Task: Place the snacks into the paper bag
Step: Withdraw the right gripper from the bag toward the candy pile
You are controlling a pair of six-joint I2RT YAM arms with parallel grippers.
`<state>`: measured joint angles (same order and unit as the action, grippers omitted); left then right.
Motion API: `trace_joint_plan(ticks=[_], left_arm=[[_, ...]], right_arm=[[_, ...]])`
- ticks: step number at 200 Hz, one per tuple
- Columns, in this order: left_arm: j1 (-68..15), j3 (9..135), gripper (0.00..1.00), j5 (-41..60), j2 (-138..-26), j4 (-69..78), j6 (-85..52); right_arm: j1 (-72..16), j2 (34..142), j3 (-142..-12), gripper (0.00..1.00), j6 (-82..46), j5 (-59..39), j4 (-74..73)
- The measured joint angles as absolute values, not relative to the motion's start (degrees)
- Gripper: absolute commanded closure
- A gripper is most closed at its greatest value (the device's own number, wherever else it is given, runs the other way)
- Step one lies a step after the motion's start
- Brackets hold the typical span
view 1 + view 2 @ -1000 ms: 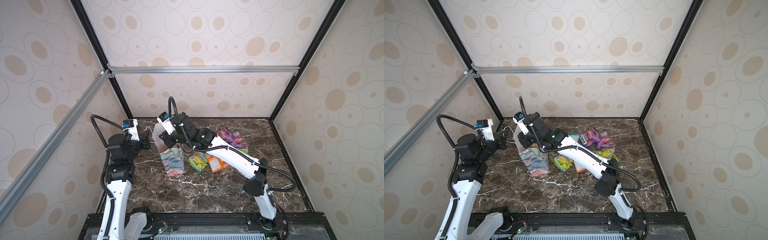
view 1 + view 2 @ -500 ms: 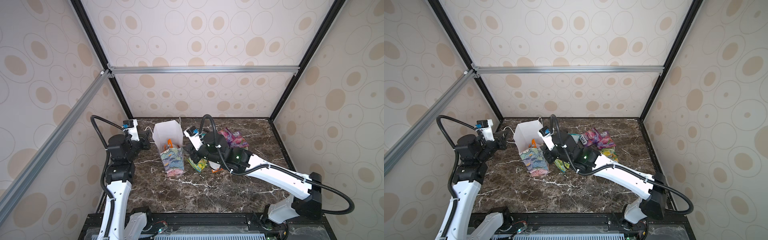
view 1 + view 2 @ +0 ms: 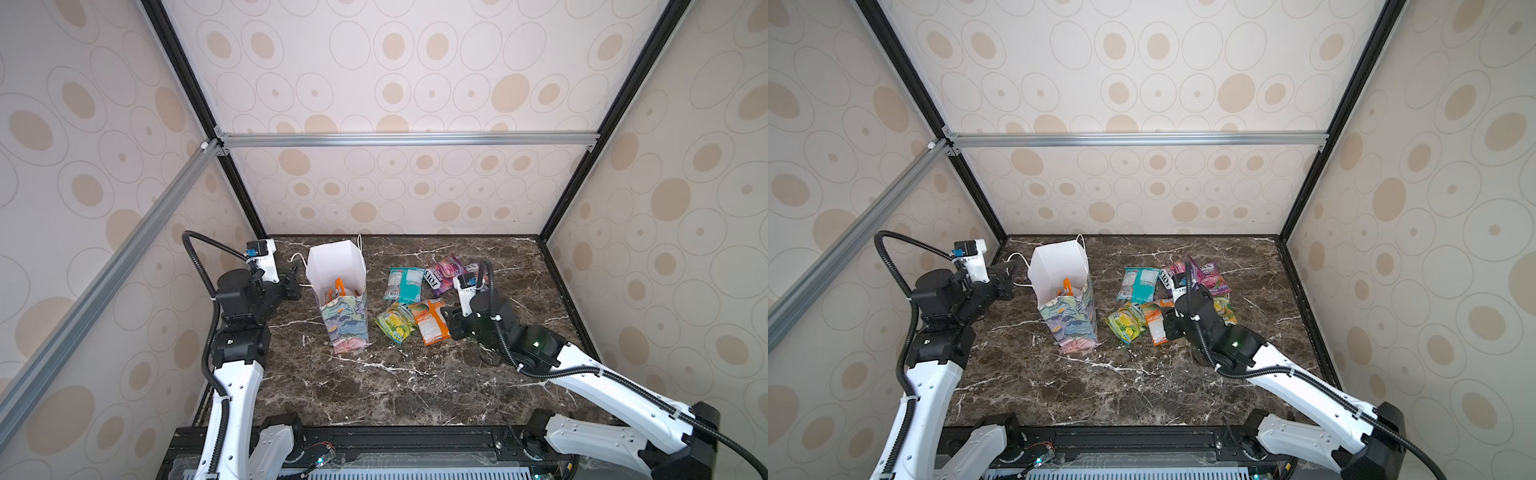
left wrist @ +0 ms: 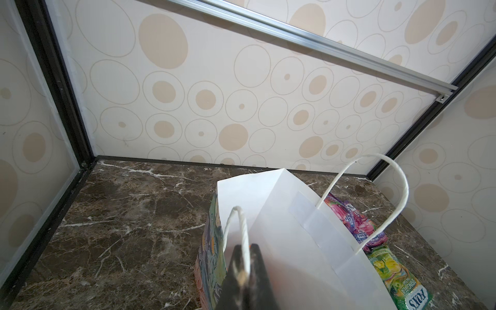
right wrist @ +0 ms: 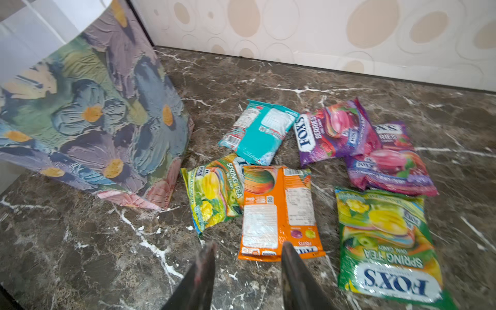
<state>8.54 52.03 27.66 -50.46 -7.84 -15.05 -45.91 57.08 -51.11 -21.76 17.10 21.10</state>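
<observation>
Paper bag (image 3: 345, 320): stands up on the dark desk (image 3: 374, 386) with its top open. It is white inside and has painted flowers outside.
In the bag: an orange snack (image 3: 338, 286) pokes up from the bottom.
Left hand (image 4: 243, 268): pressed together, pinching the white cord handle (image 4: 243, 228) on the bag's near side.
Right hand (image 5: 248, 255): spread, with nothing between its fingers. It is low at the near end of the orange packet (image 5: 279, 209). I cannot tell if it touches.
Snacks on the desk: six packets lie flat to the right of the bag, all outside it.
Closest to the bag: a green-yellow packet (image 5: 212, 193). The orange packet lies over its edge.
Behind those: a teal packet (image 5: 259, 134), back side up.
Farther right: two purple packets (image 5: 332, 131) (image 5: 391, 163), one lying partly on the other.
Nearest the right arm: a second green packet (image 5: 386, 241), just beside the orange one.
</observation>
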Motion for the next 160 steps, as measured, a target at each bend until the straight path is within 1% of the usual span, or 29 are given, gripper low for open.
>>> trace_joint_plan(ticks=[32, 46, 71, 126, 160], left_arm=[[8.54, 52.03, 1.0, 27.44, -50.46, -7.88, -15.03], [8.54, 52.03, 1.0, 27.33, -50.48, -7.9, -15.03], [8.54, 52.03, 1.0, 27.29, -50.52, -7.88, -15.03], [8.54, 52.03, 1.0, 27.31, -51.13, -7.9, -15.03], [8.54, 52.03, 1.0, 27.33, -51.13, -7.88, -15.03]], right_arm=[[-39.99, 52.25, -47.99, 0.5, -25.96, 16.73, 23.99], [-36.49, 51.46, -47.03, 0.48, -28.23, 16.43, 25.93], [-29.43, 49.93, -44.31, 0.48, -31.92, 14.44, 28.03], [-14.48, 47.0, -36.25, 0.45, -38.17, 4.91, 27.14], [-7.77, 46.96, -30.96, 0.44, -41.41, -1.39, 23.27]])
